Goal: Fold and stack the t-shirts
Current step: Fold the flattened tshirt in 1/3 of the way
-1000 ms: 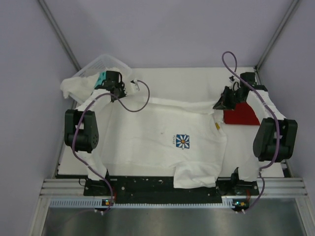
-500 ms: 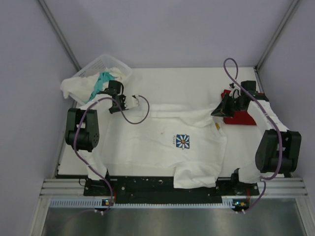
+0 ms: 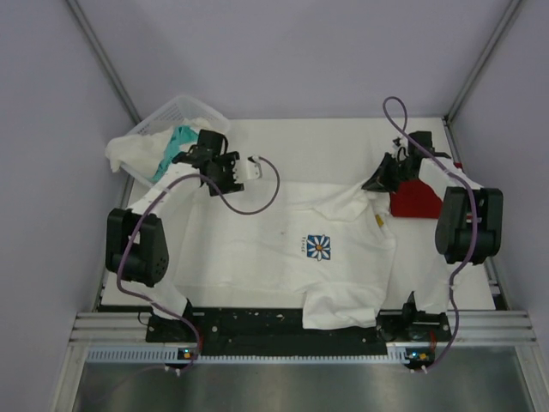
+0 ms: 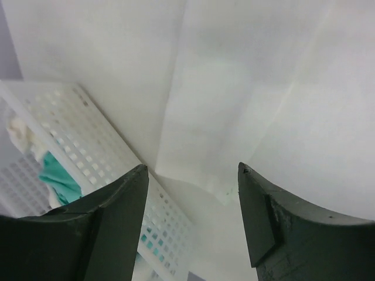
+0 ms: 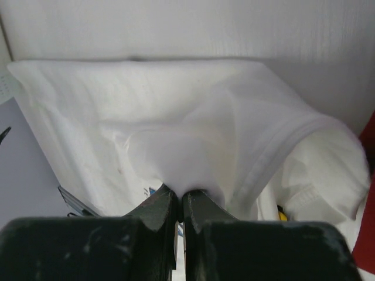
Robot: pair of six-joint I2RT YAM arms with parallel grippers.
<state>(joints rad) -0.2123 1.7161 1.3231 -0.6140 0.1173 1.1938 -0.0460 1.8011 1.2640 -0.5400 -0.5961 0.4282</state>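
From above, the white t-shirt [image 3: 283, 232] lies spread over the white table [image 3: 326, 137] with its long axis running left to right. The blue flower square faces up near the middle, a small yellow tag sits at the right end, and one sleeve hangs over the near edge. The right gripper [image 3: 377, 182] pinches a raised fold at the shirt's far right corner, just beside the folded red t-shirt [image 3: 420, 202]. The left gripper [image 3: 249, 166] hovers over the shirt's far left edge, near the white lattice basket [image 3: 193, 107], which holds a teal t-shirt [image 3: 176, 142] and a second white shirt [image 3: 129, 153] draped over its rim. Pale lilac walls [image 3: 283, 51] enclose the table, and a metal rail [image 3: 283, 352] runs along its near side. In the left wrist view, the fingers of the left gripper [image 4: 192, 168] are spread with nothing between them, above flat white cloth [image 4: 263, 88] and the basket [image 4: 88, 134]. In the right wrist view, the right gripper [image 5: 180, 196] is pressed together on a bunched peak of the white t-shirt [image 5: 205, 117].
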